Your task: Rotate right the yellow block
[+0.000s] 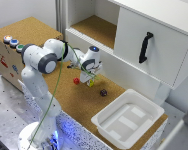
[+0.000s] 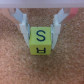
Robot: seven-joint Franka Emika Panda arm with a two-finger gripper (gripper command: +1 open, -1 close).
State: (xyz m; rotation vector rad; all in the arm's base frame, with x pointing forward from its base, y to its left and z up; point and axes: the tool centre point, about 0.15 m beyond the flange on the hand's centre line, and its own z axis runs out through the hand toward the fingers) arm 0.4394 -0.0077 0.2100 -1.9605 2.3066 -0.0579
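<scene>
Since a turn needs a firm grip, the end effector (image 2: 41,31) stands low over the cork worktop (image 1: 69,95), fingers closed against the yellow block (image 2: 40,41), between red block (image 1: 76,80) and dark block (image 1: 103,92).

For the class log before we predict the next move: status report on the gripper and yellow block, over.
Gripper straddling yellow block, fingers on both sides; grip confirmed. Block just above the cork surface. Red block and dark block nearby, neither touching. Over.
</scene>
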